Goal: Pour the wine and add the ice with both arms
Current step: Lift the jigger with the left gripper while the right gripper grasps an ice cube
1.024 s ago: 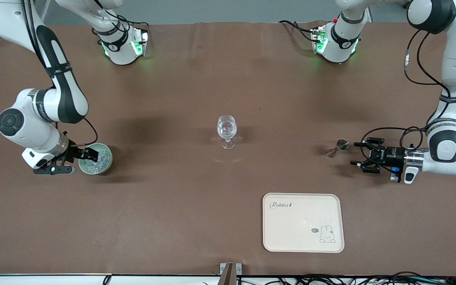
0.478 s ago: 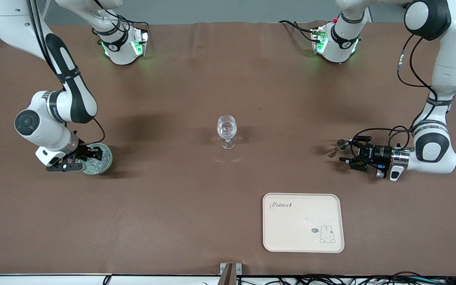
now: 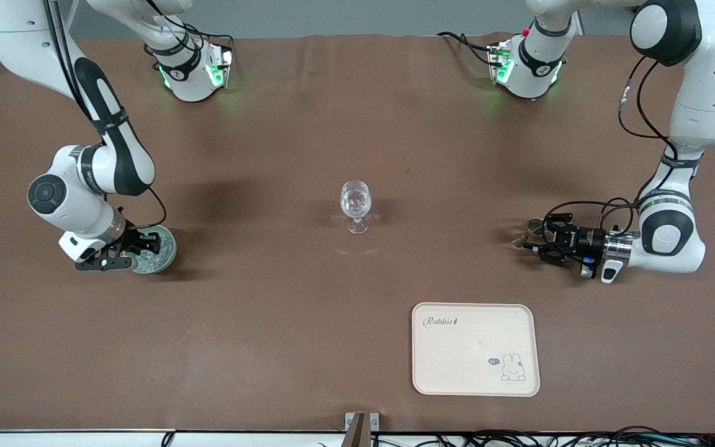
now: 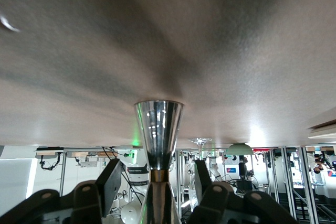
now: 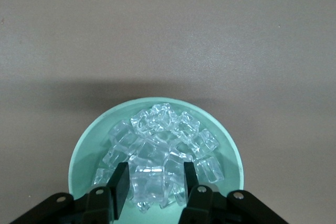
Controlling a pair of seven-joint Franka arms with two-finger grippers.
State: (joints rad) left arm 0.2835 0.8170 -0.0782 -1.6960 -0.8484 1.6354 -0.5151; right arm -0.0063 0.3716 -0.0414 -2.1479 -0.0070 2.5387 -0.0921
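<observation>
Ice [image 5: 157, 140] is heaped in a mint green bowl [image 5: 79, 156] toward the right arm's end of the table. My right gripper [image 5: 156, 182] is down in the bowl [image 3: 164, 253], open, its fingers [image 5: 121, 184] on either side of one chunk. A shiny metal jigger [image 4: 158, 129] stands toward the left arm's end. My left gripper [image 4: 157, 179] is level with its narrow waist, open, a gap showing at each finger [image 4: 112, 182]. From the front, that left gripper [image 3: 536, 236] covers only part of the jigger [image 3: 521, 236]. A clear stemmed wine glass [image 3: 355, 205] stands mid-table. No wine shows.
A cream tray [image 3: 475, 372] with a rabbit print lies nearer the front camera than the jigger. Both arm bases [image 3: 193, 68] [image 3: 528, 65] stand along the table's edge farthest from the front camera. Brown tabletop lies between the bowl, the glass and the jigger.
The right gripper has settled over the bowl and its fingers have narrowed around the ice. The left gripper has slid along the table up to the jigger, its fingers now narrower and flanking it.
</observation>
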